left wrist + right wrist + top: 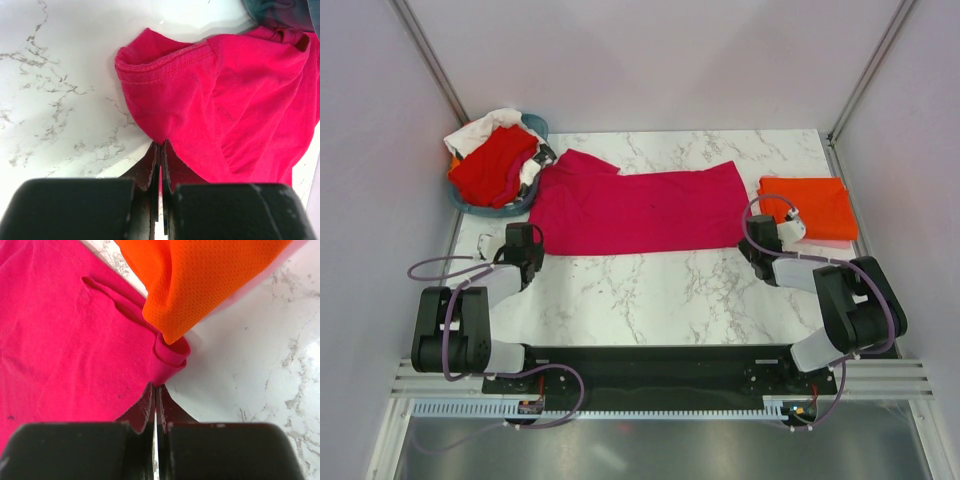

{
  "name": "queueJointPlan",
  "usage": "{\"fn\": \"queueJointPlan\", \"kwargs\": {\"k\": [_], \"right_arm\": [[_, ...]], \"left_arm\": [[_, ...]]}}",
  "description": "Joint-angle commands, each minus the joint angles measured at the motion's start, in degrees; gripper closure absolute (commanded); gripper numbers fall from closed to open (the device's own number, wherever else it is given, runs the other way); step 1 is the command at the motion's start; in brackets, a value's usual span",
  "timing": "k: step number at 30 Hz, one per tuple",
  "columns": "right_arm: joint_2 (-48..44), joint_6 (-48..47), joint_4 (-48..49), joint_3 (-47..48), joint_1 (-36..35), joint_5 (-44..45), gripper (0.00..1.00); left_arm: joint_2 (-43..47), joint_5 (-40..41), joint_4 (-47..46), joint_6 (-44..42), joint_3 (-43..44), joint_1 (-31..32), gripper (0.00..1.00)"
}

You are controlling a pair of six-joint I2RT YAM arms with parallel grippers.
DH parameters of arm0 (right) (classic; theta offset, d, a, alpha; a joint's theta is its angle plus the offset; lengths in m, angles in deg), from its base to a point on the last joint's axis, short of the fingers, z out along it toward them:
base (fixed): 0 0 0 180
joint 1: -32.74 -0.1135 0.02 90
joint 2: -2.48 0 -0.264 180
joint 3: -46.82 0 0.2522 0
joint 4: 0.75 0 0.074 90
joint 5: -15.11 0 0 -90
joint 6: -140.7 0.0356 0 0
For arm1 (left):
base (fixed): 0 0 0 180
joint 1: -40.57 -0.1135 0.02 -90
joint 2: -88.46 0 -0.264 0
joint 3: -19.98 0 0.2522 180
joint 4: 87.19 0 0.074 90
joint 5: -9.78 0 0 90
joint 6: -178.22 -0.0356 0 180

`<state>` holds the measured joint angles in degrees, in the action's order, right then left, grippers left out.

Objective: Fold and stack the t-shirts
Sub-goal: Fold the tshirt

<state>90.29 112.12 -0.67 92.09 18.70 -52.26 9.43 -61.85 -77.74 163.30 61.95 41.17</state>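
A magenta-pink t-shirt (640, 208) lies spread across the middle of the marble table. My left gripper (532, 240) is shut on the shirt's near left edge; the left wrist view shows cloth (240, 100) pinched between the closed jaws (161, 145). At the near right corner my right gripper (752, 232) is shut too, its tips (155, 386) pinching a rolled bit of pink hem (65, 330). A folded orange t-shirt (807, 207) lies at the right, its corner (210, 280) overlapping the pink hem. A red t-shirt (492, 165) and a white one (485, 130) are heaped in the basket.
The teal basket (480, 210) stands at the back left corner, touching the pink shirt's sleeve. Pale walls close in the table on three sides. A pale layer (832, 243) shows under the orange shirt.
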Motion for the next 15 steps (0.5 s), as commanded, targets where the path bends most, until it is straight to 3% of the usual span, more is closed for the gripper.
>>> {"fn": "queueJointPlan", "kwargs": {"k": [1,7,15], "right_arm": [[-1.67,-1.75,-1.01,2.16,-0.20,2.76,1.00],[-8.26,-4.03,-2.16,1.45,-0.19,3.38,1.00],[-20.56,-7.28,-7.16,4.00,-0.19,5.05,1.00]], "left_arm": [[0.27,0.70,0.98,-1.17,-0.26,-0.51,0.98],[4.21,-0.97,2.38,-3.10,0.00,-0.51,0.98],[14.93,1.66,12.55,-5.91,3.86,-0.51,0.98]]}}
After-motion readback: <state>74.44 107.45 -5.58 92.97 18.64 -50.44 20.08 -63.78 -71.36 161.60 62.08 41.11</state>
